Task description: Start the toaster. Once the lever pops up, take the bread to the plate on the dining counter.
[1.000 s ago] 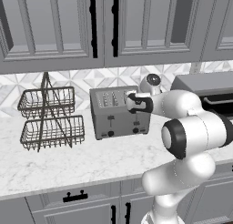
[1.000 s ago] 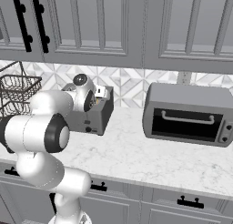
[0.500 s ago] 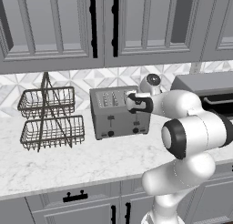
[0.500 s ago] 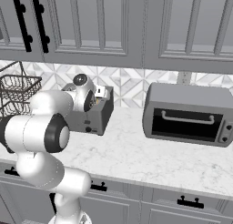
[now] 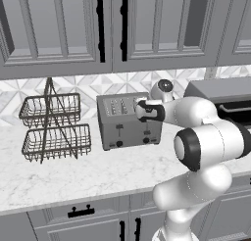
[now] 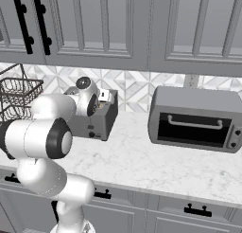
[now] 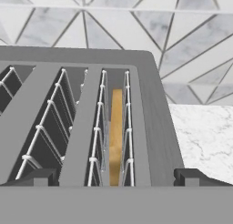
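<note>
A white marble-look counter (image 5: 73, 174) runs under grey upper cabinets (image 5: 63, 29) with long dark handles, backed by a wall of pale tiles (image 7: 191, 41) cut in triangles. Grey drawers with short dark pulls sit below its front edge. On the counter, from the left base view, a two-tier wire basket (image 5: 55, 127) stands to the left, well apart from the toaster (image 5: 128, 121), a boxy grey four-slot model set close to the tiled wall. A grey toaster oven (image 6: 196, 118) with a dark glass door stands further along to the right, clear of the toaster.

The robot's pincer (image 7: 116, 177) hangs just above the toaster's top at its right end, fingers spread wide and holding nothing. In the hand view its two dark fingertips (image 7: 193, 176) straddle the rightmost slot without touching the metal.

The bread (image 7: 115, 136), a thin golden-tan slice seen edge-on, stands upright deep in that rightmost slot, between the slot's wire guides. The neighbouring slots show bare wire.
</note>
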